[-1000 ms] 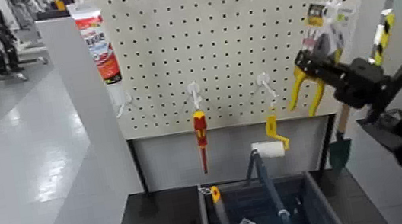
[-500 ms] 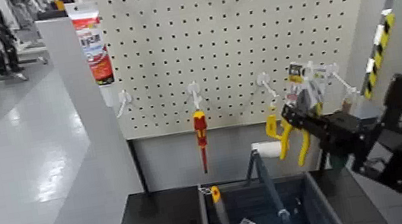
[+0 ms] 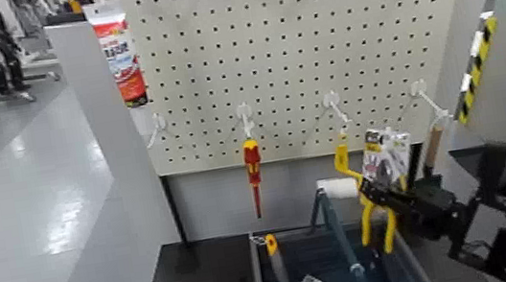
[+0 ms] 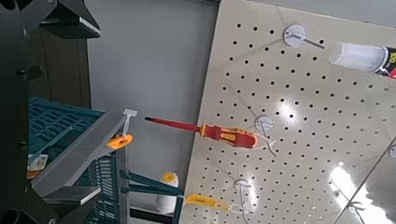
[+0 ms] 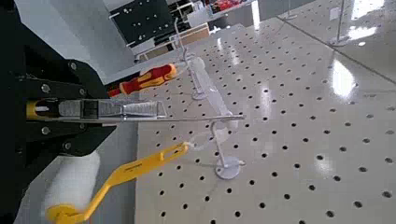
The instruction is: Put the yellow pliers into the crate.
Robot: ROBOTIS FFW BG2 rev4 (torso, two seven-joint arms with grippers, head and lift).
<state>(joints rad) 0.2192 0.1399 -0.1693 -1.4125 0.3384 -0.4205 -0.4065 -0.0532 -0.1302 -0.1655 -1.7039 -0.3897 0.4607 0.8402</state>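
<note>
Pinching the yellow pliers (image 3: 389, 228), the fingers of the right gripper (image 3: 370, 194) are closing tight around them, leaving no loose gap. The pliers are hanging handles down, with their printed card (image 3: 387, 153) standing up above the grip. They are showing near the back right corner of the crate (image 3: 408, 254), but I am not able to tell if they are already over the inside. The paint roller (image 3: 346, 162) is hanging close by, so the arm is needing to go slowly and keep the card from bumping it. The crate's handle (image 3: 340, 238) is sticking up too, so the best way is to be aiming for the space between it and the right edge. Then the hand should be going down until the yellow ends are well below the rim, and only then be letting go. Opening too soon could be making the card catch on the back edge. The crate is sitting on the black counter (image 3: 204, 267), with an orange-handled tool (image 3: 279, 265) leaning inside by its left edge. Farther off, the left gripper (image 4: 98, 112) is waiting beside the crate's left side, its fingers spread wide and holding nothing.
</note>
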